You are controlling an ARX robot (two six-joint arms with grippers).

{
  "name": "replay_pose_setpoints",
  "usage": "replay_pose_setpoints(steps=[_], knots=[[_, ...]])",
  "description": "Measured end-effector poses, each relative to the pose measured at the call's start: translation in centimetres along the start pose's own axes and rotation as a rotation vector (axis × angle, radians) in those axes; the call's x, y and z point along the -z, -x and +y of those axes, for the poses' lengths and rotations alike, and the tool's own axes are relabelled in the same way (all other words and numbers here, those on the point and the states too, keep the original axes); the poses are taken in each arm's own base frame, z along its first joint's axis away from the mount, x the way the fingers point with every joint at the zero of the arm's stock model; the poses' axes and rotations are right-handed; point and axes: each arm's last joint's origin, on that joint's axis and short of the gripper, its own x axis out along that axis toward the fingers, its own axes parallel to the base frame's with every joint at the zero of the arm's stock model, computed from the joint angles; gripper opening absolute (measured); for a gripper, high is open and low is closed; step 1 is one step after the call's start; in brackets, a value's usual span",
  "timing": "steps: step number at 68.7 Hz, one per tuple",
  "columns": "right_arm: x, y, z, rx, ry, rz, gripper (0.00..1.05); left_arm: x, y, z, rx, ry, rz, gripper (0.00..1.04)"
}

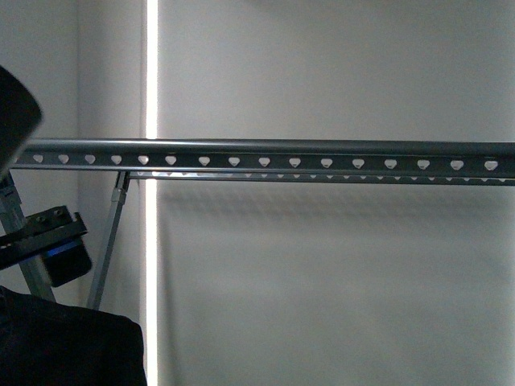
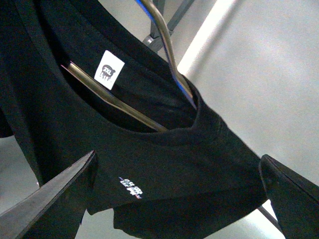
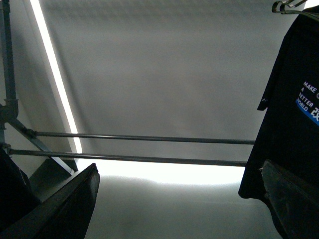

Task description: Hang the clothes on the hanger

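The black T-shirt [image 2: 164, 164] fills the left wrist view, with a small metal coat hanger [image 2: 119, 102] inside its collar and a white size label [image 2: 109, 69]. My left gripper [image 2: 179, 204] is open, its fingers wide apart on either side of the shirt's chest, not closed on it. In the front view the grey rack's rail [image 1: 322, 153] with heart-shaped holes crosses the picture, and the shirt [image 1: 64, 346] shows at the bottom left. My right gripper [image 3: 179, 199] is open and empty; the shirt [image 3: 286, 114] with its white print [image 3: 309, 92] hangs beside one finger.
The rack's crossed legs [image 1: 113, 241] stand at the left, with a dark arm part [image 1: 52, 245] in front of them. Two thin lower rack bars [image 3: 149, 138] run across the right wrist view. A plain white wall with a bright vertical strip [image 1: 150, 80] lies behind.
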Motion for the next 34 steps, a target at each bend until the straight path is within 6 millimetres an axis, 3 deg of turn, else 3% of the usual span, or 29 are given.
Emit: replay_pose_setpoints(steps=[18, 25, 34], knots=[[0.0, 0.0, 0.0, 0.0, 0.0, 0.0, 0.97, 1.0, -4.7, -5.0, -0.085, 0.068, 0.043, 0.98], [0.0, 0.0, 0.0, 0.0, 0.0, 0.0, 0.97, 0.8, -6.7, -5.3, -0.12, 0.08, 0.037, 0.98], [0.0, 0.0, 0.0, 0.0, 0.0, 0.0, 0.97, 1.0, -9.3, -3.9, -0.173, 0.081, 0.049, 0.98]])
